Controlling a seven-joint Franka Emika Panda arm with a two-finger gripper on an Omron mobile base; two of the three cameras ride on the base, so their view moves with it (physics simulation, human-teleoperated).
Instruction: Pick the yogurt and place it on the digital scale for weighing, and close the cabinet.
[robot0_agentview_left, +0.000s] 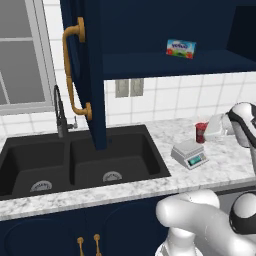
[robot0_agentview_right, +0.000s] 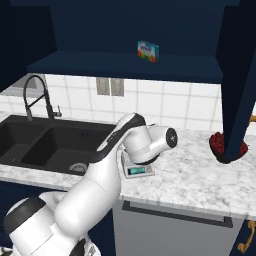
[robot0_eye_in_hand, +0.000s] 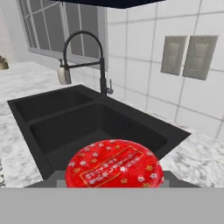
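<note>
The yogurt (robot0_agentview_left: 201, 133), a small red cup, hangs just behind and to the right of the digital scale (robot0_agentview_left: 190, 153) on the marble counter. My gripper (robot0_agentview_left: 207, 130) comes in from the right and is shut on it. In the hand view the yogurt's red starred lid (robot0_eye_in_hand: 114, 169) sits close at the bottom, between the grey fingers (robot0_eye_in_hand: 52, 178). In the right base view my arm covers the cup and part of the scale (robot0_agentview_right: 139, 170). The cabinet stands open, its left door (robot0_agentview_left: 85, 70) swung out over the sink and its right door (robot0_agentview_right: 240, 75) out over the counter.
A flat blue-green carton (robot0_agentview_left: 181, 48) lies on the cabinet shelf. A black double sink (robot0_agentview_left: 80, 162) with a black faucet (robot0_agentview_left: 60, 112) lies left of the scale. A dark bowl of red fruit (robot0_agentview_right: 218, 143) sits behind the right door. Wall outlets (robot0_eye_in_hand: 188, 56) are on the tiles.
</note>
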